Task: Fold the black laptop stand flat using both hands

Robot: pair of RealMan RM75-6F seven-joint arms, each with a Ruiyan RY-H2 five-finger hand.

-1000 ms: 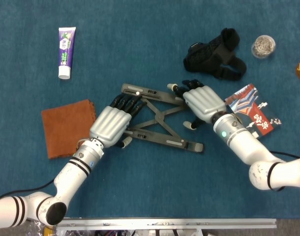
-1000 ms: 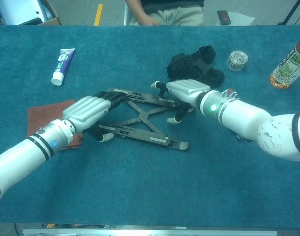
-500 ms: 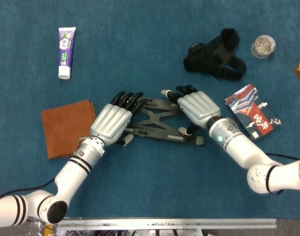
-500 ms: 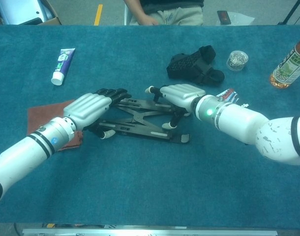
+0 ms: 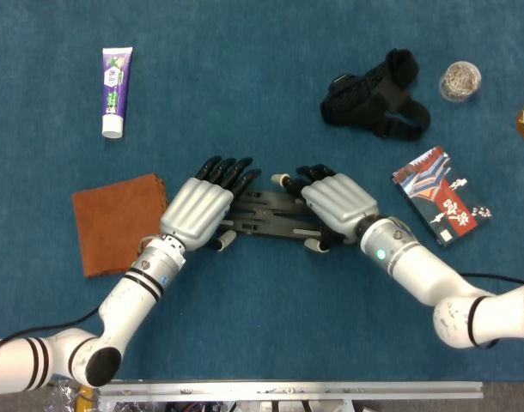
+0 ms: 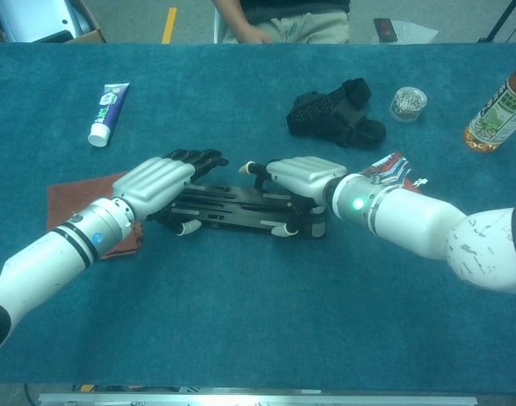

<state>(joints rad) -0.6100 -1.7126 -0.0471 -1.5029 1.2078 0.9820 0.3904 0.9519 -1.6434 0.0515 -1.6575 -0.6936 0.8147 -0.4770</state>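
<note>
From the head view, the black laptop stand lies collapsed into a narrow bundle of bars on the blue table, between an orange cloth and a printed packet. The left hand covers its left end, fingers extended and close together over the bars; the right hand rests palm-down on the right end, its thumb tucked against the near edge.

From the chest view, the laptop stand sits low against the table, the left hand and right hand pressing on opposite ends. It looks rigid, light and slick-surfaced, with hinges that could pinch; the bar ends seem the safest purchase.
</note>
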